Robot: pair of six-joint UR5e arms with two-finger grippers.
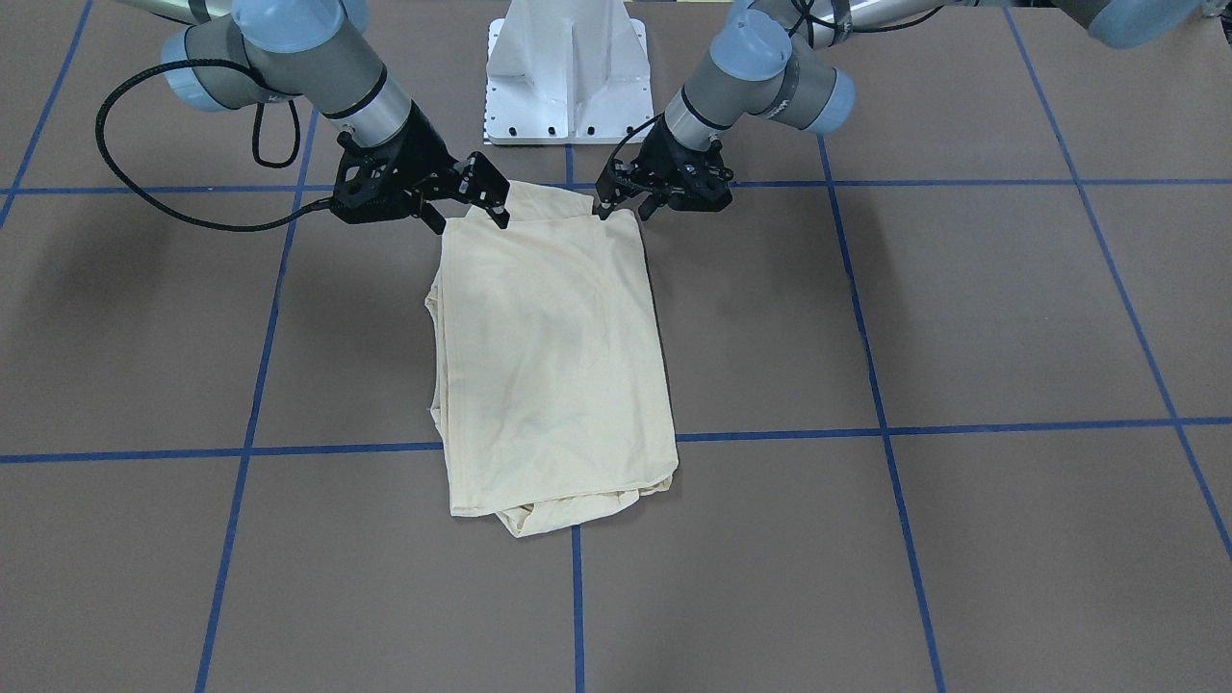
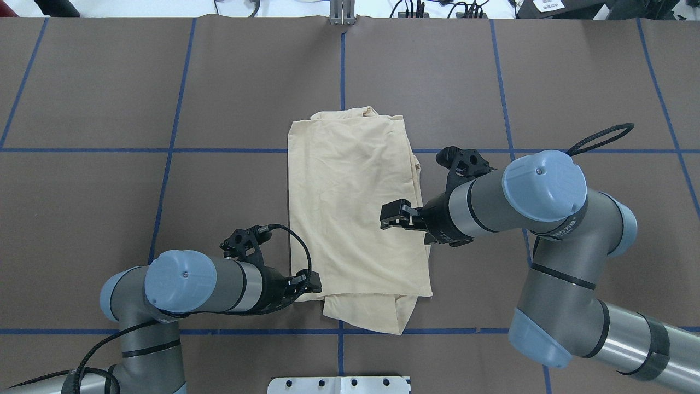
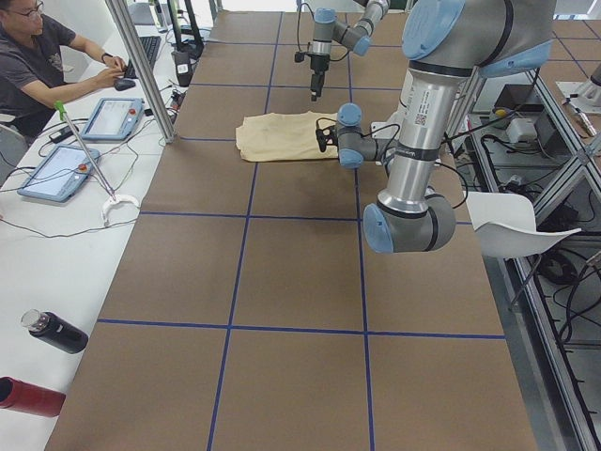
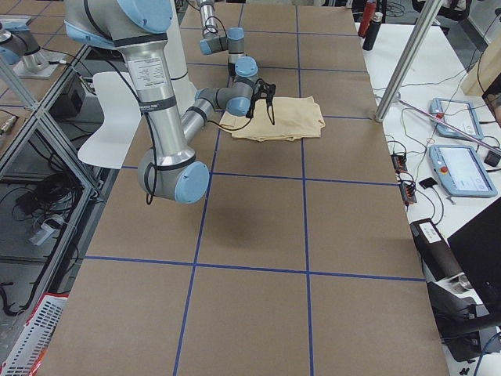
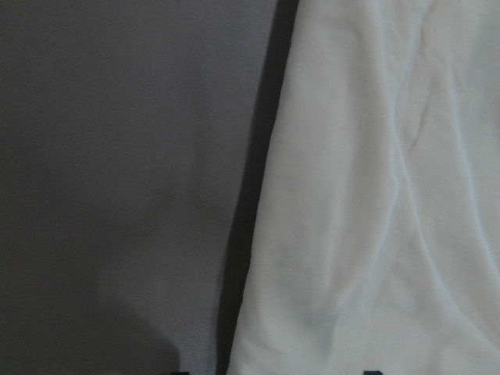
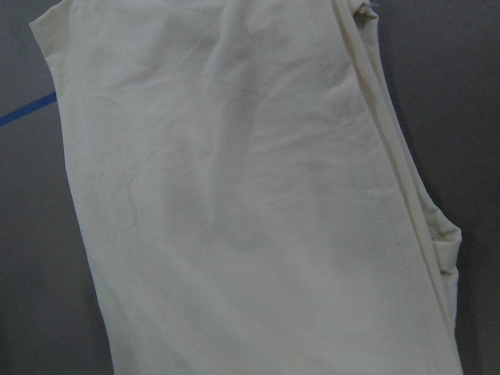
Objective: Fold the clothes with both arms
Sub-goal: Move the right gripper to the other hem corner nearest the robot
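The left arm [image 2: 235, 284] comes in low, with its forearm almost level and its wrist directed to the middle. The left hand [image 1: 624, 205] points down at a slant. Its 2 fingers stand apart and grip nothing. The right arm [image 2: 486, 205] is bent sharply at the elbow, and its wrist also turns toward the middle. The right hand [image 1: 469, 214] hangs higher than the left one, as the 2 side views show. Its 2 fingers point down, are spread wide, and have nothing between them. The 2 hands are well apart, each on its own side.
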